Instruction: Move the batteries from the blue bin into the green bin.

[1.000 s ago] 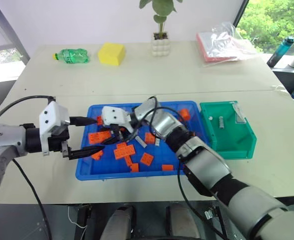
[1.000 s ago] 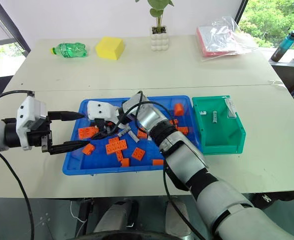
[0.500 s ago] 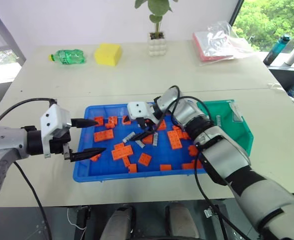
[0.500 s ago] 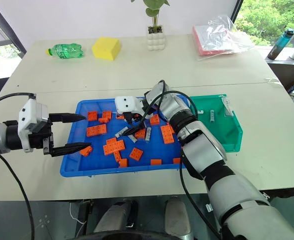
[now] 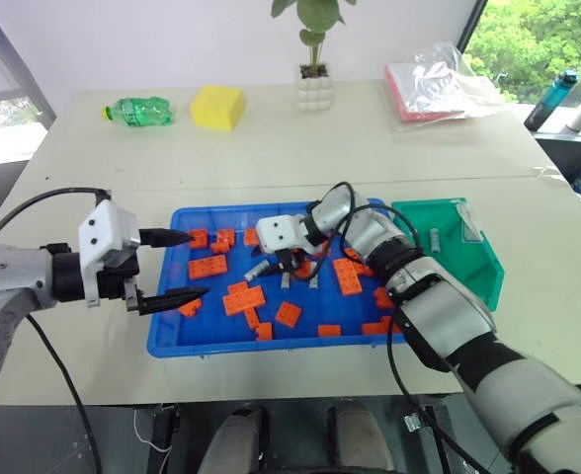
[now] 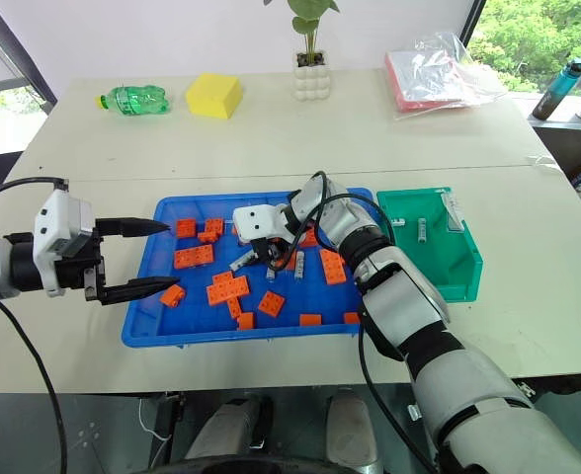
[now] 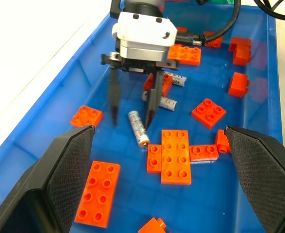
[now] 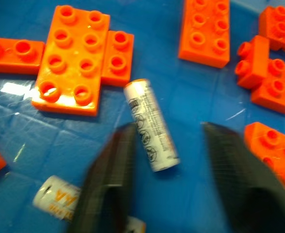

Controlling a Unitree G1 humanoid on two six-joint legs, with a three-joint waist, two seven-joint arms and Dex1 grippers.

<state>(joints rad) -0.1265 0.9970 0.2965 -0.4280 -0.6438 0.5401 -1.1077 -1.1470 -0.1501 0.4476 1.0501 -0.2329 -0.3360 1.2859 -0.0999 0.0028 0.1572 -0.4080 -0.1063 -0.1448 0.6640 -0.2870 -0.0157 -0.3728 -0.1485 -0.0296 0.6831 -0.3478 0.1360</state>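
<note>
Batteries are lying loose among orange bricks [image 7: 175, 156] in the blue bin [image 5: 167, 334]. The right gripper [image 7: 131, 112] is poised over one battery [image 7: 138, 128], fingers spread, one on each side but not gripping it. It needs to straddle the cylinder's middle, squeezing across its long axis, which is running diagonally across the bin. The left gripper [image 5: 187, 266] is hovering open.

Orange bricks [image 7: 175, 155], silver batteries [image 7: 138, 128], blue bin [image 5: 168, 331]
</note>
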